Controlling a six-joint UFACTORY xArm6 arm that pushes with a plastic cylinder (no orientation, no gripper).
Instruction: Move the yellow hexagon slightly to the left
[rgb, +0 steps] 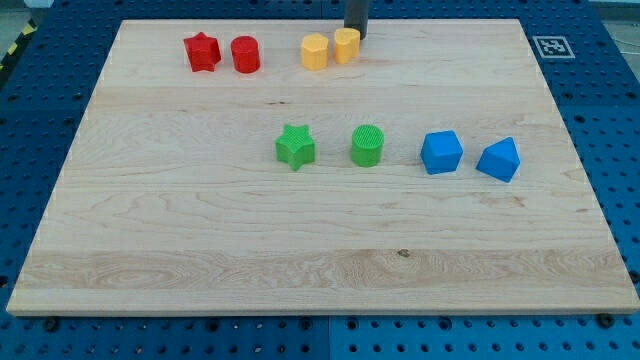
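surface: pale wooden board (320, 230), visible grain, small dark knot near the front centre | under it: blue perforated panel (610, 150) with regular rows of holes, showing left, right and near | far right: black-and-white square marker tag (552, 46) | far left: yellow-black striped strip (12, 48) | light: even, soft shadows

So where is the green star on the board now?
The green star sits near the board's middle, slightly toward the view's left, with the green cylinder beside it on the view's right and not touching it.
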